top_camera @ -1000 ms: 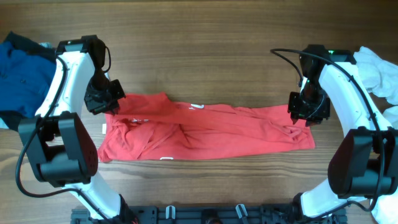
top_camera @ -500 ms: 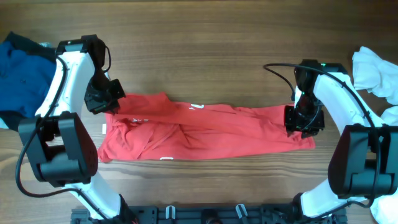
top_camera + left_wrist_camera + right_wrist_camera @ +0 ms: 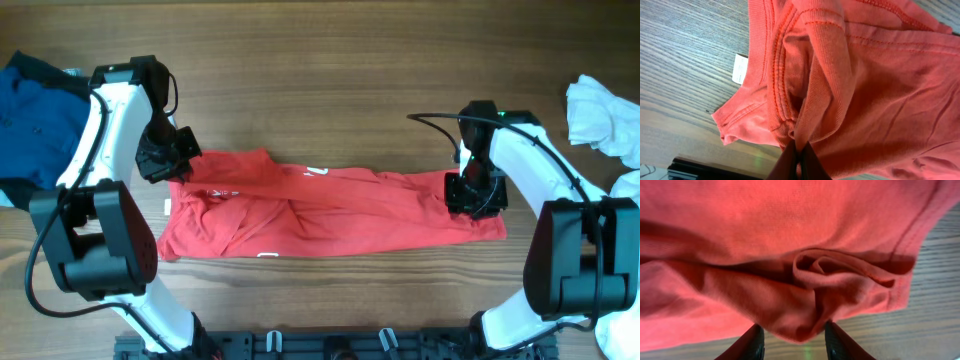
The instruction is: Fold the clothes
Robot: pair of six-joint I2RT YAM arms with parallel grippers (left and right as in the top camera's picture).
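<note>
The left gripper (image 3: 798, 159), jaws pressed together, pinches a fold of the red short-sleeved fabric T-shirt (image 3: 330, 210) at its left-of-frame end. The right gripper (image 3: 794, 342) has its jaws apart around a bunched fold at the shirt's right end; whether it grips cannot be told. The shirt stretches across the middle of the brown wooden table (image 3: 330, 60).

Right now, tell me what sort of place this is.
Likely a robotics lab bench for laundry folding: a wood-grain table, left arm and right arm over it, a red T-shirt spread between them, blue garment and white garment heaped aside.
</note>
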